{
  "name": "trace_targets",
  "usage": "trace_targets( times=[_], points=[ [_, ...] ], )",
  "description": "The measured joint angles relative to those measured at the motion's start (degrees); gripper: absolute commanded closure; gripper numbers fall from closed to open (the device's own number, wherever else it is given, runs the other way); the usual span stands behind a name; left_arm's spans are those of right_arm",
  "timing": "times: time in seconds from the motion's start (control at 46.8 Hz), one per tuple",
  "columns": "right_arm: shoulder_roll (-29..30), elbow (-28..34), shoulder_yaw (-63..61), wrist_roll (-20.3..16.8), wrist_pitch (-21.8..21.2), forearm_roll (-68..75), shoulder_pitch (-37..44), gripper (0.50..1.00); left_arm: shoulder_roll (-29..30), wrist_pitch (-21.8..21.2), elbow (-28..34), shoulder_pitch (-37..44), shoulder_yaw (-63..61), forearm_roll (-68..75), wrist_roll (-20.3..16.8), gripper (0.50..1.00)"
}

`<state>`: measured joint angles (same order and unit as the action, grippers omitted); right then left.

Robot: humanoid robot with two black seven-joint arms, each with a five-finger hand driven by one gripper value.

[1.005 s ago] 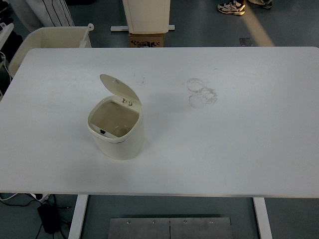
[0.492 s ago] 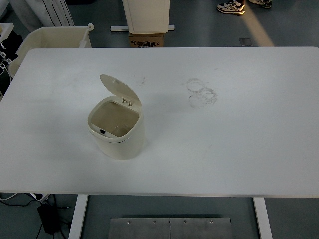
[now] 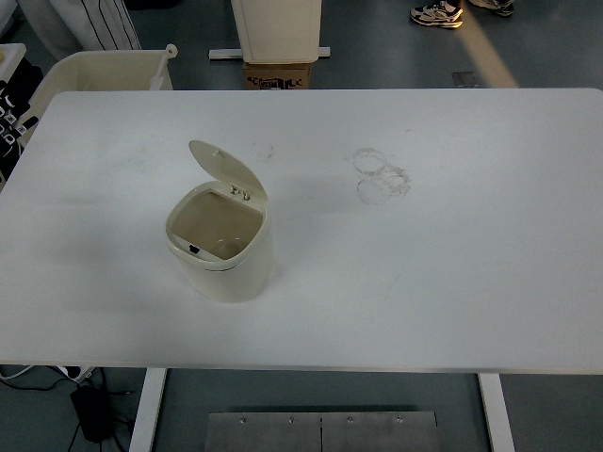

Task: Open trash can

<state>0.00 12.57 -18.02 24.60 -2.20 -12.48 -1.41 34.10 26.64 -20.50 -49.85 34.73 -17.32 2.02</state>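
The trash can [image 3: 222,247] stood on the white table [image 3: 452,282], left of centre, with its lid [image 3: 227,169] tipped up at the far rim and the inside showing. Only the left hand was partly in view, at the far left edge, with its fingers open. The opening looked done, with nothing left.
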Motion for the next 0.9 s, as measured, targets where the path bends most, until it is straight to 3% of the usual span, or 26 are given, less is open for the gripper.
trace_targets(
  times=[0.363, 0.898],
  points=[
    [0.0, -0.1, 0.0, 0.0, 0.0, 0.0, 0.0, 0.509, -0.2, -0.2, -0.1, 0.0, -0.1, 0.2, -2.2, 0.5],
    [0.0, -0.1, 0.0, 0.1, 0.0, 0.0, 0.0, 0.509, -0.9, -0.2, -0.1, 0.0, -0.1, 0.2, -2.4, 0.5]
  ],
)
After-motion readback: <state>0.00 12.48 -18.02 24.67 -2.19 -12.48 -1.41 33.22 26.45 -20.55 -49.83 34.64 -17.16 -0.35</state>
